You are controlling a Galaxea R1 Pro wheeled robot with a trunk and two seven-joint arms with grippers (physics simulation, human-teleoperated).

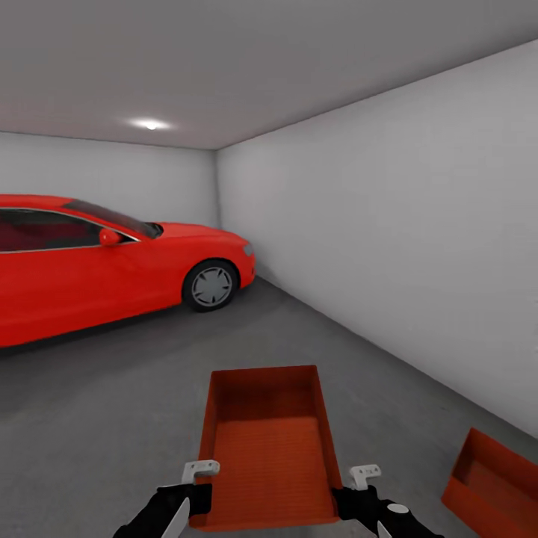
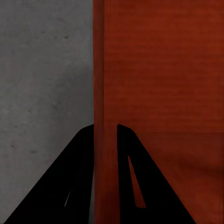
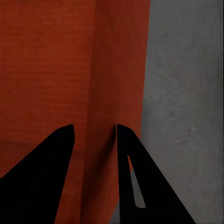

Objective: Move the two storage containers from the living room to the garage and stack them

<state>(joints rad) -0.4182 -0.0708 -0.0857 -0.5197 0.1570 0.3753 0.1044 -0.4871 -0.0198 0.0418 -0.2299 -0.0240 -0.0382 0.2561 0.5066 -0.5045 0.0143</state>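
I hold one red-orange open-top storage container (image 1: 269, 448) in front of me, above the dark grey concrete floor (image 1: 112, 403) of the garage. My left gripper (image 1: 196, 499) is shut on its left side wall near the close end, and my right gripper (image 1: 351, 499) is shut on its right side wall. In the left wrist view the container wall (image 2: 99, 70) runs between the black fingers of the left gripper (image 2: 106, 127). The right wrist view likewise shows the container wall (image 3: 116, 60) inside the right gripper (image 3: 94, 127). The other storage container (image 1: 497, 478) rests on the floor at the lower right.
A red car (image 1: 90, 261) is parked at the left, its front wheel (image 1: 212, 286) toward the far corner. A white-grey wall (image 1: 388, 246) runs along the right. A ceiling spotlight (image 1: 149, 124) glows at the back. Open concrete lies between the car and the wall.
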